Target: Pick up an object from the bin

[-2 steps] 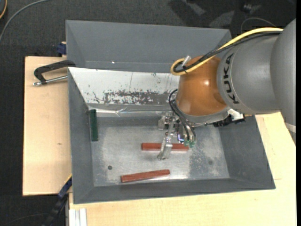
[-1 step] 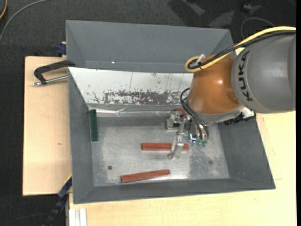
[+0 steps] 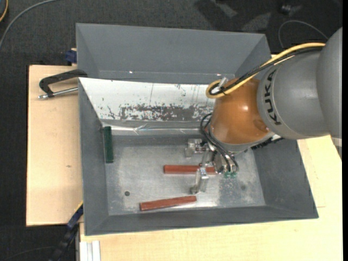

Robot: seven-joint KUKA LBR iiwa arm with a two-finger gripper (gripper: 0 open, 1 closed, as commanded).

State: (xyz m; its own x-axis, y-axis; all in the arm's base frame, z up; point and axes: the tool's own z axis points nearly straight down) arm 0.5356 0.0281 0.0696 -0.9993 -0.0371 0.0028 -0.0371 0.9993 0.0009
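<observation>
Low over the right-centre of the bin floor, the gripper (image 3: 197, 168) hangs with its fingers (image 3: 198, 187) spread, one toward the back wall and one toward the front, and a flat red-brown bar (image 3: 176, 169) lies crosswise between them. The right end of that bar runs under the gripper, while its left end points out toward the middle of the floor. The fingers stand apart from the bar on either side instead of pressing on it, and the bar appears to lie flat on the metal, so nothing looks gripped or lifted. Above the fingers sits the orange cover (image 3: 236, 116) of the wrist, and behind it the grey arm (image 3: 304, 97) comes in over the right rim. A second red-brown bar (image 3: 167, 203) lies near the front wall, just beyond the nearer finger and apart from it. A dark green bar (image 3: 109, 144) rests along the left wall, well away, and a small dark speck (image 3: 126, 193) marks the floor at front left. The bin (image 3: 163, 48) holds little else. By this reading the approach and the straddling are done; closing on the bar and raising it clear of the bin are left.
</observation>
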